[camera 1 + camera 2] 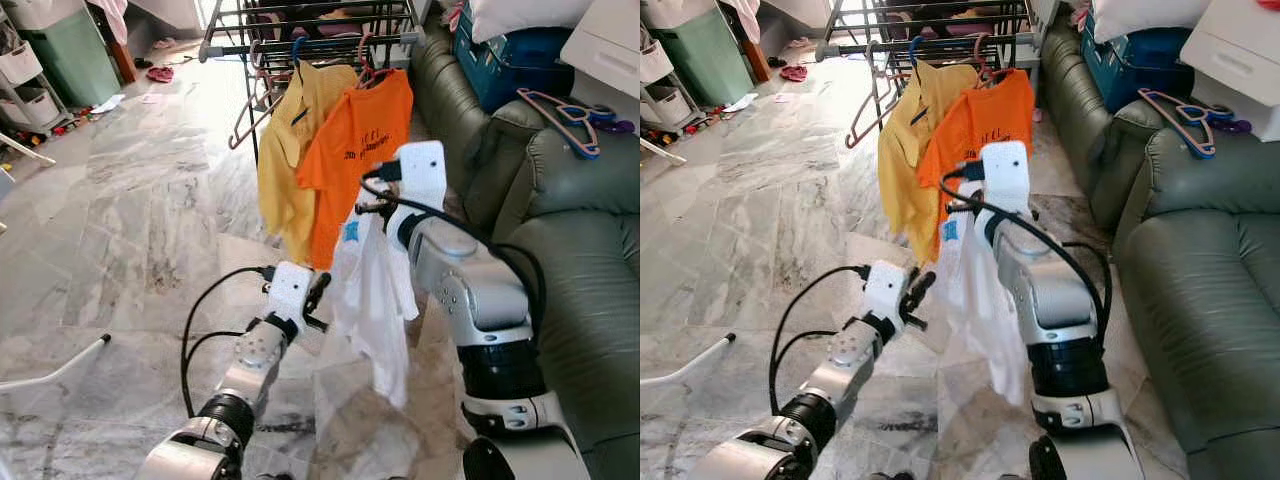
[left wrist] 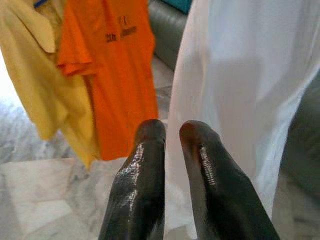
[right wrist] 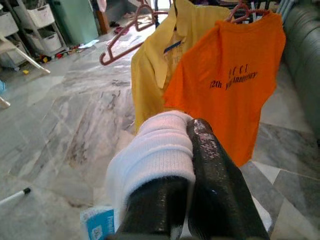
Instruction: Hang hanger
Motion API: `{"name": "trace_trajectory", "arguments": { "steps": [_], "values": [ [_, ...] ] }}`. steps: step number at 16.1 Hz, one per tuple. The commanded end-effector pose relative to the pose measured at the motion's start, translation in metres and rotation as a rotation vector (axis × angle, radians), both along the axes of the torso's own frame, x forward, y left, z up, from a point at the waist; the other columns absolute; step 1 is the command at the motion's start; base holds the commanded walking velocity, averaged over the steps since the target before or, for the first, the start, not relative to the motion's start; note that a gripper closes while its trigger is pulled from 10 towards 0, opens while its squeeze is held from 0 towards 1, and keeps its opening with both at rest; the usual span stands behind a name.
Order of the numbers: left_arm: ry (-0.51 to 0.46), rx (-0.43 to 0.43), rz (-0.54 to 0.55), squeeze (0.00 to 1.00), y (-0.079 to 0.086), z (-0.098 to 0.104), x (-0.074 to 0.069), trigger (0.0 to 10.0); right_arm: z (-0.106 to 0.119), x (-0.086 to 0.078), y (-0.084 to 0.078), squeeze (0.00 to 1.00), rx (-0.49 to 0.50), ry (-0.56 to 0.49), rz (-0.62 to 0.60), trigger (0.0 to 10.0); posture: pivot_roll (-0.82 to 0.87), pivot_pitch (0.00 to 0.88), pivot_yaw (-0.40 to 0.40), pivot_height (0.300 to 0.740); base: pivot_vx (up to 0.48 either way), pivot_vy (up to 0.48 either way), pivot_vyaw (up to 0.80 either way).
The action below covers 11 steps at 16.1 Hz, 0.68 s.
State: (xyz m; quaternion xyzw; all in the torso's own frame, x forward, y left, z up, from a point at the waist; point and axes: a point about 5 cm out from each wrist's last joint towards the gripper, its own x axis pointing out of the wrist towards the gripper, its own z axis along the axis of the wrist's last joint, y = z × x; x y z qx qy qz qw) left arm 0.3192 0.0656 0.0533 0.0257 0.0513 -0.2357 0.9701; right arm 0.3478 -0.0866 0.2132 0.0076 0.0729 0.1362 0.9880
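A white shirt (image 1: 375, 300) hangs from my right gripper (image 3: 187, 150), which is shut on its bunched collar at chest height. No hanger can be made out in it. Just beyond hang an orange shirt (image 1: 355, 150) and a yellow shirt (image 1: 290, 150), both on hangers on the black drying rack (image 1: 310, 45). An empty pink hanger (image 1: 250, 115) dangles from the rack to their left. My left gripper (image 2: 172, 132) is low, beside the white shirt's left edge, with its fingers apart and nothing between them.
A green leather sofa (image 1: 570, 250) runs along the right, with loose hangers (image 1: 560, 115) on its arm and a blue box (image 1: 510, 60) behind. A white stick (image 1: 55, 370) lies on the marble floor at left. Shelves and bins (image 1: 40, 60) stand far left.
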Motion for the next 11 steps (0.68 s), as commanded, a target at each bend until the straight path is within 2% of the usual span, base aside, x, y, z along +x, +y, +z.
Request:
{"name": "trace_trajectory", "arguments": {
  "steps": [1, 2, 6, 7, 8, 10, 11],
  "values": [
    [0.057, -0.008, -0.023, 0.0, -0.003, -0.009, -0.006, 0.0, 0.013, 0.001, 0.003, 0.0, 0.01, -0.049, 0.012, 10.0, -0.26, 0.064, 0.075, 0.74, 0.0, 0.0, 0.0],
    [0.072, -0.041, -0.048, 0.0, -0.01, -0.01, -0.009, 0.0, 0.014, 0.001, 0.003, 0.0, 0.008, -0.05, 0.01, 10.0, -0.26, 0.064, 0.075, 0.74, 0.0, 0.0, 0.0],
    [0.101, -0.099, -0.062, 0.0, -0.015, -0.01, -0.01, 0.0, 0.012, 0.002, 0.001, 0.0, -0.002, -0.047, 0.0, 10.0, -0.26, 0.067, 0.07, 0.74, 0.0, 0.0, 0.0],
    [0.092, -0.093, -0.072, 0.0, -0.016, -0.01, -0.011, 1.8, 0.012, 0.002, 0.001, 0.0, -0.002, -0.046, -0.002, 10.0, -0.26, 0.069, 0.068, 0.74, 0.0, 0.0, 0.0],
    [0.068, -0.1, -0.087, 0.0, -0.018, -0.009, -0.014, 10.0, 0.013, 0.003, 0.002, 0.0, -0.003, -0.047, -0.004, 10.0, -0.26, 0.072, 0.064, 0.74, 0.0, 0.0, 0.0],
    [0.045, -0.139, -0.121, 0.0, -0.03, -0.01, -0.024, 10.0, 0.015, 0.005, 0.003, 0.0, -0.006, -0.05, -0.009, 10.0, -0.26, 0.076, 0.058, 0.74, 0.0, 0.0, 0.0],
    [0.042, -0.123, -0.128, 0.0, -0.035, -0.012, -0.029, 10.0, 0.016, 0.006, 0.004, 0.0, -0.007, -0.052, -0.008, 10.0, -0.27, 0.077, 0.054, 0.74, 0.0, 0.0, 0.0]
  ]
}}
